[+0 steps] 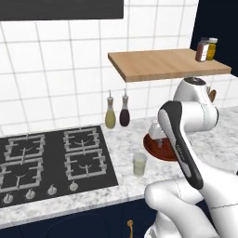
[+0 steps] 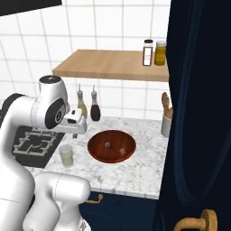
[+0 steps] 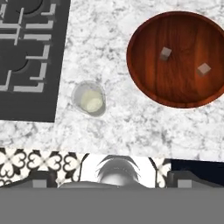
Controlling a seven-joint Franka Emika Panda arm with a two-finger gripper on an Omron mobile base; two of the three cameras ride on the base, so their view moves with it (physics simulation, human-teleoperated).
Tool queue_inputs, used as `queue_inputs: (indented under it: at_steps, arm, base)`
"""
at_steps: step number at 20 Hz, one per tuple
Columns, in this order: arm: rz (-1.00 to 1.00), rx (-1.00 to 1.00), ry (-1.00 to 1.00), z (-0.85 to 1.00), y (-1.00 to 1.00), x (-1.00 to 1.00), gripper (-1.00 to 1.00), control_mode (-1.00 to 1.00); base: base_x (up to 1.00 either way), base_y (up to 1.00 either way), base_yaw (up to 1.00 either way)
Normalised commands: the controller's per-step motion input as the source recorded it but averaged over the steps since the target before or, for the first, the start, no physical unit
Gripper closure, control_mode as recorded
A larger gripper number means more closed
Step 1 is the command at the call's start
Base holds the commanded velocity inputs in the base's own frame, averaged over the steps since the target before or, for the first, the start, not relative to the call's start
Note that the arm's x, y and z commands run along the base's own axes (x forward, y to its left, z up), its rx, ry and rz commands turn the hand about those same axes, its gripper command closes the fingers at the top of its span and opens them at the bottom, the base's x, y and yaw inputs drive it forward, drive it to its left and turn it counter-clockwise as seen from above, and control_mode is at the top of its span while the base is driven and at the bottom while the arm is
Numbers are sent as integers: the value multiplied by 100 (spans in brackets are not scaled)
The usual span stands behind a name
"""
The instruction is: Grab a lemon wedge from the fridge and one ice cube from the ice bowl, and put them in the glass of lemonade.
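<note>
Hand poised high above the marble counter, looking down on glass and bowl.

Taking the glass (image 3: pixel 89 98) as landmark: the black hob (image 3: pixel 30 57) lies just to its left; the glass itself stands on the counter (image 3: pixel 113 127) near the front edge, holding pale yellow liquid; the reddish-brown bowl (image 3: pixel 177 59) sits to its right and a little further back, apart from it, with 2 small pale cubes (image 3: pixel 165 53) inside; 2 slim bottles (image 1: pixel 117 111) stand behind the glass against the tiled wall; a wooden shelf (image 1: pixel 167 62) hangs above, carrying 2 jars (image 1: pixel 206 49); the gripper (image 2: pixel 76 124) hangs above the counter between glass and bowl, and whether its fingers are apart or together I cannot tell.
</note>
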Motion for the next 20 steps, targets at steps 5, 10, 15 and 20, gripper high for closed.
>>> queue_inputs:
  at_steps: [5, 10, 15, 20]
  arm:
    - [0, 0, -3, -30, -27, 37, -100, -100]
    - [0, 0, -2, -48, -44, 57, -100, -100]
    - [-3, 0, 0, -29, -67, 15, -100, -100]
    - [-15, 13, 0, -10, -53, 41, -100, -100]
  base:
    - [8, -4, 0]
    - [0, 0, 0]
    - [0, 0, 0]
    - [0, 0, 0]
